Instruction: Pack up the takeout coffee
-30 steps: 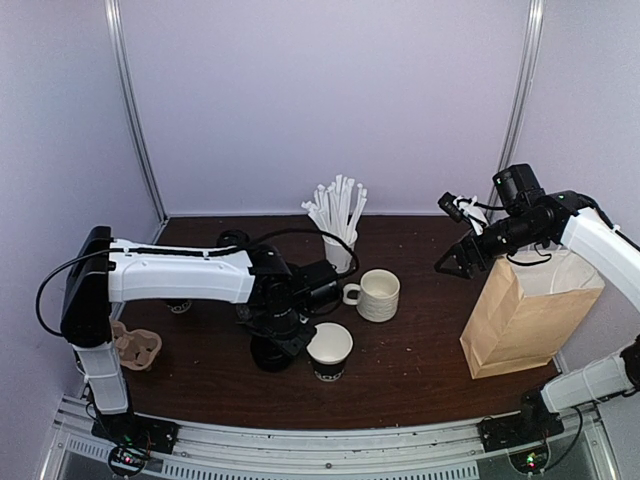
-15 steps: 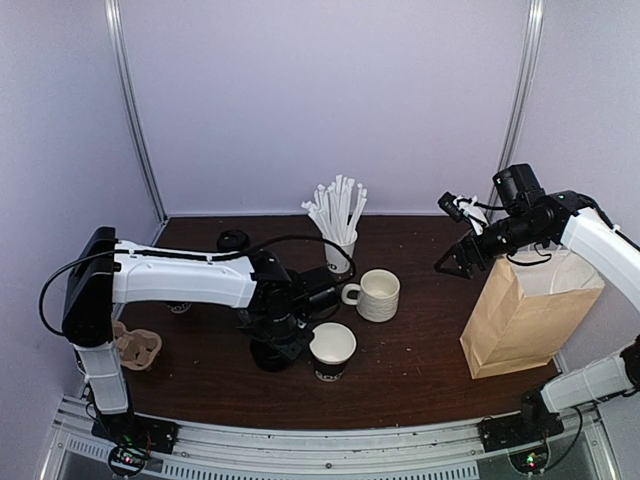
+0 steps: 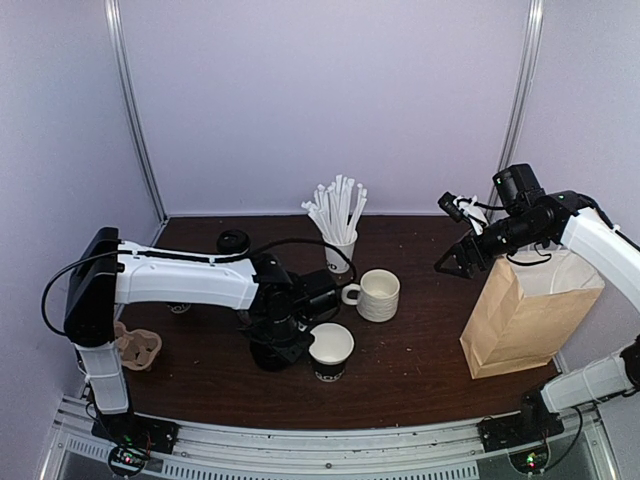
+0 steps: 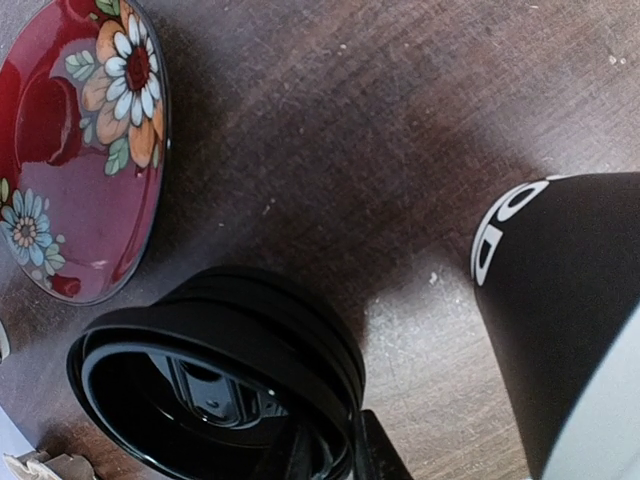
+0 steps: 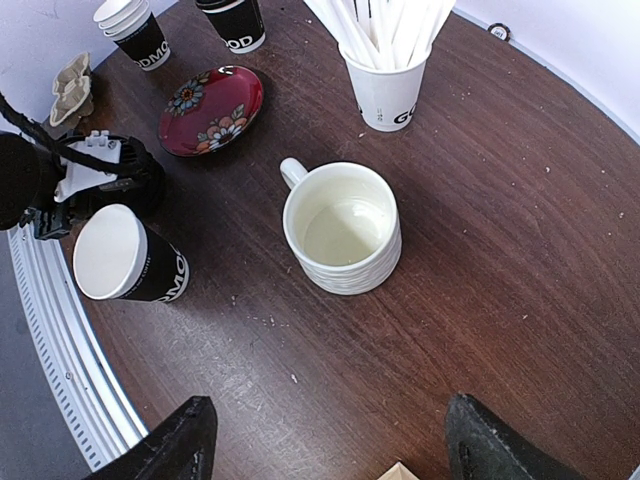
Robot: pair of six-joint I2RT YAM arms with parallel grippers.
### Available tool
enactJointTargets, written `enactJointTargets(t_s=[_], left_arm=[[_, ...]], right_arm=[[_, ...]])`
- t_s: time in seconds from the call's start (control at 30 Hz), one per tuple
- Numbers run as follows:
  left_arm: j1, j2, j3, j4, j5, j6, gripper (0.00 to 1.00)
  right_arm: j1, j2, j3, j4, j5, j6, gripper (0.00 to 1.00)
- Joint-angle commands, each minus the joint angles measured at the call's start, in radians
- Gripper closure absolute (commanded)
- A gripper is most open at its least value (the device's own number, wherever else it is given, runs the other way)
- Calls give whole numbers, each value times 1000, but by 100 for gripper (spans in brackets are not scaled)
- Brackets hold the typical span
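Step in hand, as I judge: take the black lid (image 4: 215, 380) and close the open takeout cup (image 3: 330, 350) w/ it. The left gripper (image 4: 335, 455) is low at the table, just left of this cup. Its fingers are nearly together w/ the lid's rim between them, so it seems to pinch it.

Advice: lift straight up, keep the lid level, centre it over the cup mouth, press evenly. The cup stands just beside, so do not knock it.

Behind are the ribbed mug (image 3: 378, 295) and the straw cup (image 3: 340, 250), w/ a lidded cup (image 3: 232, 242) far left. At the paper bag (image 3: 525, 315) top, the right gripper (image 3: 455, 262) hangs wide open, empty.

Vs. 1 s ago: left jaws narrower, arm shifted a little, the rest same.
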Motion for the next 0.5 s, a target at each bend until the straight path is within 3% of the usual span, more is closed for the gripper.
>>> enactJointTargets(t_s=[0.0,0.37,0.47], left_arm=[[5,-54,-4,6,19,5,84],[5,-157,26,-48,38,35,88],[5,-162,17,-38,63,48,76]], right_arm=[[-8,-5,9,12,-14,0,18],[-6,12,24,5,-26,5,18],[-7,15,26,3,-30,6,18]])
